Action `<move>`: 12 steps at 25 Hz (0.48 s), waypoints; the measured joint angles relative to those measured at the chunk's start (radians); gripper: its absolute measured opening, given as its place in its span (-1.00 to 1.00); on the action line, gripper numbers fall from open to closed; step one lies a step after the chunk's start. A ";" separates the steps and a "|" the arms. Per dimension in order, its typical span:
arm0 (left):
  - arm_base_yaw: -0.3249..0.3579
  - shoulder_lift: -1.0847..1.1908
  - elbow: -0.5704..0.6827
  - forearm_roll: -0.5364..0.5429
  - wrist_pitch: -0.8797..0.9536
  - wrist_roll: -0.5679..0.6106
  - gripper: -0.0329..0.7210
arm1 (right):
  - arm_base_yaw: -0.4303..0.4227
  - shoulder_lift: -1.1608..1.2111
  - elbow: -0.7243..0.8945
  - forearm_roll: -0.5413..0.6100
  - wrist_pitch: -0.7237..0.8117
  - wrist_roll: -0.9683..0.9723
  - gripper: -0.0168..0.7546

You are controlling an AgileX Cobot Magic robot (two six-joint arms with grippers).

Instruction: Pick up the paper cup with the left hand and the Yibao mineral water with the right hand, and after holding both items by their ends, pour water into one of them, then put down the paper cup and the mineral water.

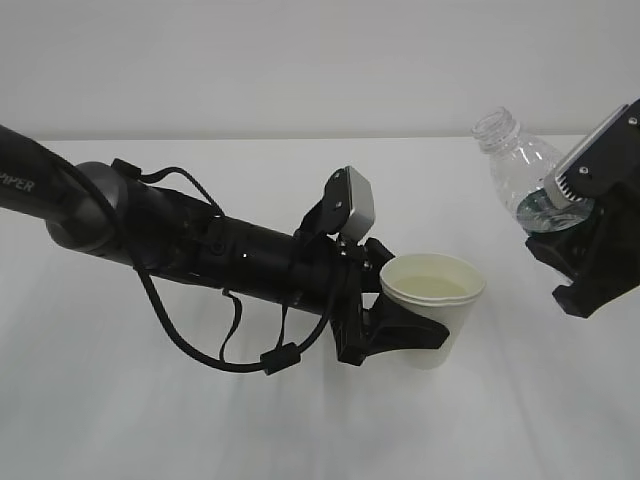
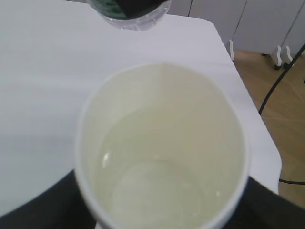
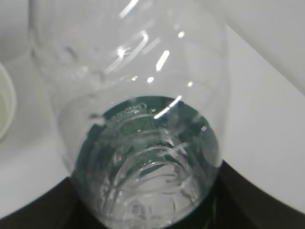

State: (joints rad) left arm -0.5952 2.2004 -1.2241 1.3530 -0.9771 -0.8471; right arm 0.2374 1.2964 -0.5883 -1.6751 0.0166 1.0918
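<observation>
The white paper cup (image 1: pixel 432 300) holds clear water and sits between the black fingers of my left gripper (image 1: pixel 405 335), which is shut on its lower part. In the left wrist view the paper cup (image 2: pixel 162 152) fills the frame, water inside. My right gripper (image 1: pixel 570 235) is shut on the Yibao mineral water (image 1: pixel 525 175), a clear uncapped bottle with a green label, held up at the right with its neck leaning up and left, to the upper right of the cup. In the right wrist view the Yibao mineral water (image 3: pixel 138 119) fills the picture, looking nearly empty.
A white table (image 1: pixel 300 420) spreads under both arms. The left arm's cables (image 1: pixel 230 340) loop below it. The table's right edge and a wooden floor (image 2: pixel 286 95) show in the left wrist view. The bottle's base (image 2: pixel 128 12) hangs at that view's top.
</observation>
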 joint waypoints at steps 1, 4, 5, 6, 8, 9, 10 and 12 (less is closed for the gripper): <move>0.000 0.000 0.000 0.000 0.002 0.000 0.35 | 0.000 0.000 0.000 -0.001 0.000 0.000 0.16; 0.000 0.000 0.000 -0.002 0.005 -0.002 0.35 | 0.000 0.000 0.000 -0.011 0.000 0.002 0.15; 0.000 0.000 0.000 -0.002 0.007 -0.002 0.35 | 0.000 0.000 0.000 -0.013 0.000 0.002 0.15; 0.000 0.000 0.000 -0.004 0.009 -0.002 0.35 | 0.000 0.000 0.000 -0.012 0.000 0.002 0.15; 0.000 0.000 0.000 -0.007 0.011 -0.003 0.35 | 0.000 0.000 0.000 -0.014 0.000 0.003 0.16; 0.000 0.000 0.000 -0.007 0.011 -0.003 0.35 | 0.000 0.000 0.000 -0.014 0.000 0.003 0.16; 0.000 0.000 0.000 -0.008 0.013 -0.003 0.35 | 0.000 0.000 0.000 -0.016 0.000 0.003 0.16; 0.000 0.000 0.000 -0.008 0.013 -0.005 0.35 | 0.000 0.000 0.000 -0.016 0.000 0.003 0.16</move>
State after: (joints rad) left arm -0.5952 2.2004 -1.2241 1.3448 -0.9641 -0.8518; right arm 0.2374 1.2964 -0.5883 -1.6908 0.0166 1.0946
